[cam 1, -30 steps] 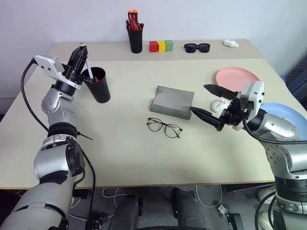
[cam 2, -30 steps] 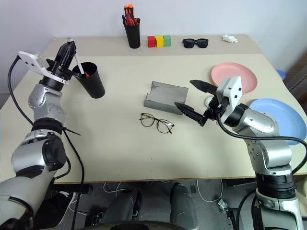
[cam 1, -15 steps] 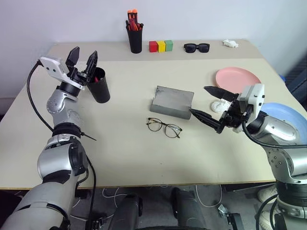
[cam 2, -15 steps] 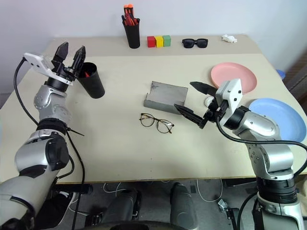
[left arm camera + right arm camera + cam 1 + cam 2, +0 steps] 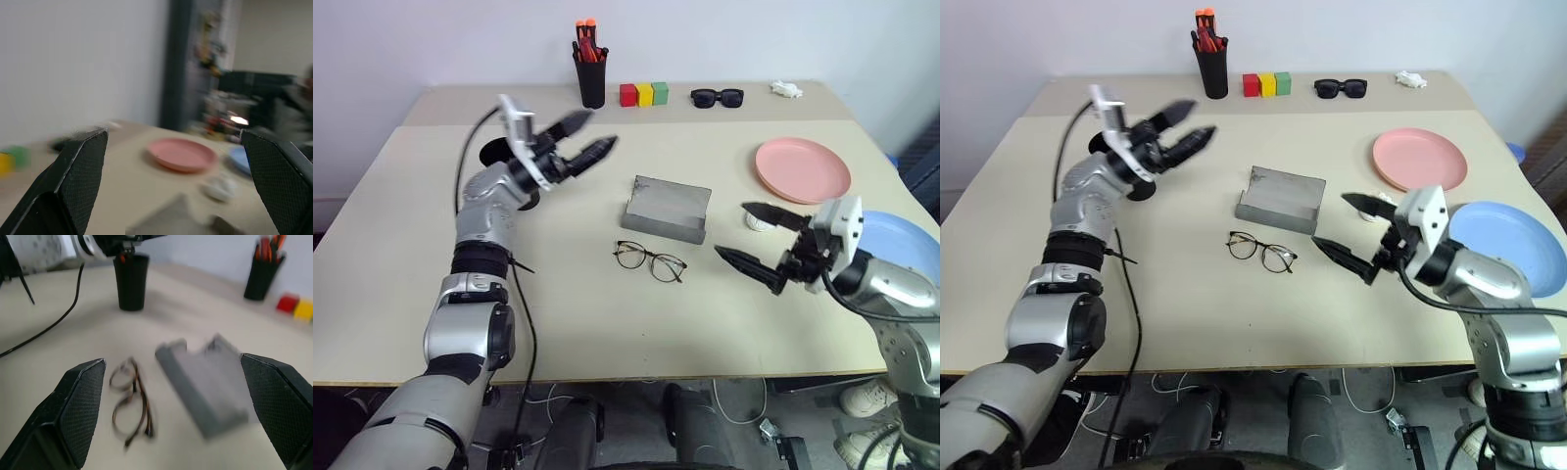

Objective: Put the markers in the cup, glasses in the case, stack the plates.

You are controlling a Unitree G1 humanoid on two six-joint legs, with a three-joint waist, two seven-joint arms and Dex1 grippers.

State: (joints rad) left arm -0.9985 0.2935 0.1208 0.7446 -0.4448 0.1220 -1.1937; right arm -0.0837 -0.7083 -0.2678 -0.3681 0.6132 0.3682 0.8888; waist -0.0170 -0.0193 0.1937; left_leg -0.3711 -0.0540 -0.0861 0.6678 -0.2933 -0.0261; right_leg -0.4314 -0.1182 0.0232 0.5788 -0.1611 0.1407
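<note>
My left gripper (image 5: 595, 130) hangs open and empty above the table, to the right of the black cup (image 5: 493, 153), which my left arm partly hides. The right wrist view shows the cup (image 5: 131, 281) with a bit of red at its rim; otherwise the markers are hidden. The wire-rimmed glasses (image 5: 649, 261) lie in front of the open grey case (image 5: 667, 208). The pink plate (image 5: 803, 169) sits at the far right. The blue plate (image 5: 907, 235) lies nearer, partly behind my right arm. My right gripper (image 5: 732, 231) is open and empty, right of the glasses.
Along the back stand a black pen pot (image 5: 590, 80) with orange pens, three coloured blocks (image 5: 642, 94), black sunglasses (image 5: 716, 97) and a small white object (image 5: 784, 89). Another small white object (image 5: 758, 221) lies just behind my right gripper.
My left gripper opened over the cup, letting go of the white marker, then swung right, away from the cup. My right gripper drew back a little towards the near right.
</note>
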